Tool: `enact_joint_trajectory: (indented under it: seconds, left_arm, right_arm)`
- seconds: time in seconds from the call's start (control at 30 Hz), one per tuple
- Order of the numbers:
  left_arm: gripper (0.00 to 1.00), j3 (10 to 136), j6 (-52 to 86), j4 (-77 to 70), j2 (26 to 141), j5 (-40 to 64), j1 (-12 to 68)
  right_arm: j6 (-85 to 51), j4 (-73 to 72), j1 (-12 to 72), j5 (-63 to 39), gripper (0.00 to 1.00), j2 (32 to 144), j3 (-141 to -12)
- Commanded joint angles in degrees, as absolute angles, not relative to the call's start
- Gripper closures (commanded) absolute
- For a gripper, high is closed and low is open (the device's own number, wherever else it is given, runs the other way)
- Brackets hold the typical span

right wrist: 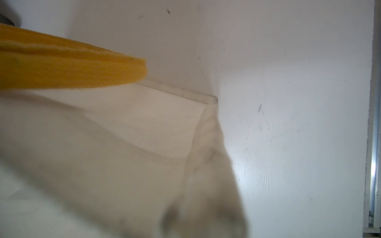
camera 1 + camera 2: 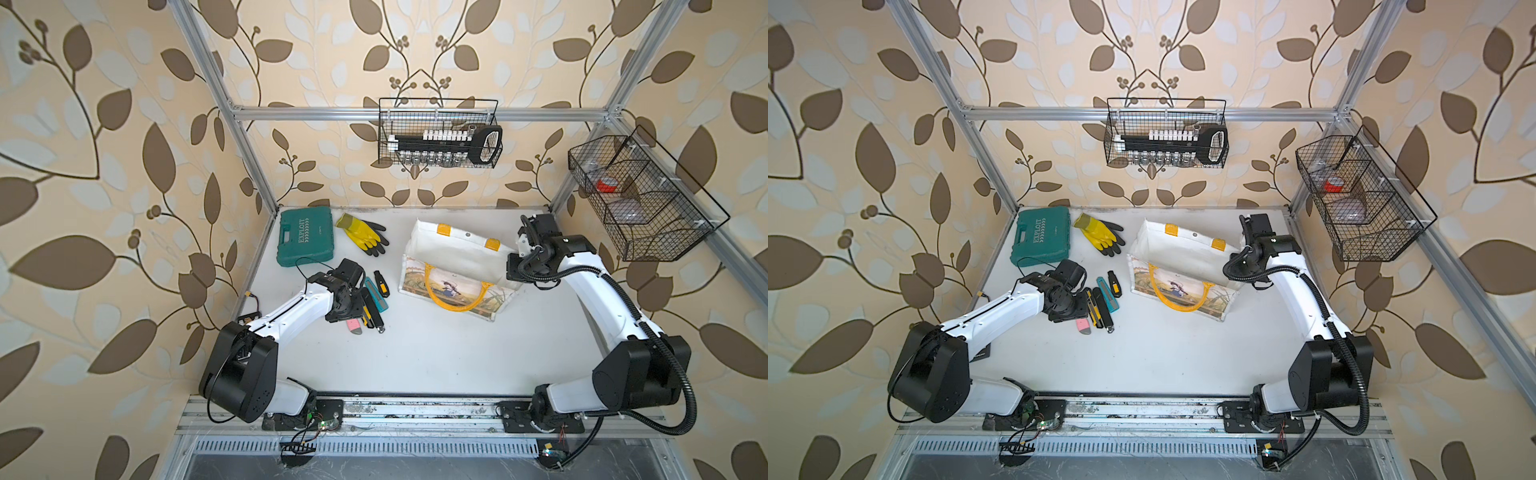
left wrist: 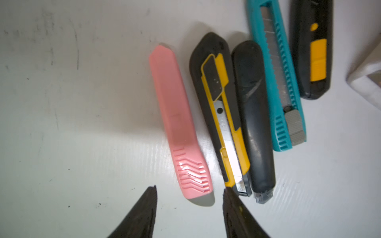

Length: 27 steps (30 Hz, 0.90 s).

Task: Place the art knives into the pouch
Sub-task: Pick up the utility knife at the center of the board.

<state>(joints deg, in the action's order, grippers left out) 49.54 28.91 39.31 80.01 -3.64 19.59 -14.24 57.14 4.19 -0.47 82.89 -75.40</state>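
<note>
Several art knives lie side by side on the white table. Seen from the left wrist they are pink [image 3: 181, 131], black-and-yellow [image 3: 222, 115], black [image 3: 253, 115], teal [image 3: 276, 72] and a short black-and-yellow one [image 3: 313, 47]. My left gripper [image 3: 189, 188] is open. The pink knife's [image 2: 354, 327] grooved end lies between its fingertips, with a gap on each side. The pouch [image 2: 453, 253] stands open at centre right, its yellow handle [image 2: 455, 307] hanging down the picture side. My right gripper [image 2: 512, 272] is at the pouch's right rim, its jaws hidden by blurred white fabric [image 1: 123, 164] in the right wrist view.
A green tool case [image 2: 306, 237] and yellow-and-black gloves [image 2: 363, 233] lie at the back left. A wire basket [image 2: 440, 133] with sockets hangs on the back rail. Another wire basket [image 2: 640, 199] hangs on the right frame.
</note>
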Motion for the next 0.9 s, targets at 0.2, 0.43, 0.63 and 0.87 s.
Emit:
enact_joint_trajectory:
  seconds: [0.2, 0.43, 0.63, 0.87]
  left_arm:
    - [0.47, 49.47, 28.75, 33.72, 85.85, -2.85, 16.26]
    - [0.46, 48.43, 29.49, 30.21, 89.16, -1.43, 16.27]
    - [0.70, 48.28, 28.79, 30.80, 91.92, -3.08, 16.30]
    - [0.97, 48.47, 29.03, 31.97, 91.44, -3.78, 16.26]
  right_arm:
    - [-13.36, 57.82, 4.79, -2.02, 1.00, 83.85, -75.14]
    - [-13.18, 57.83, 4.83, -1.80, 1.00, 83.24, -75.35]
    - [-13.34, 57.43, 4.88, -2.11, 1.00, 83.15, -74.64]
    - [-13.27, 57.30, 4.89, -2.10, 1.00, 82.62, -74.71]
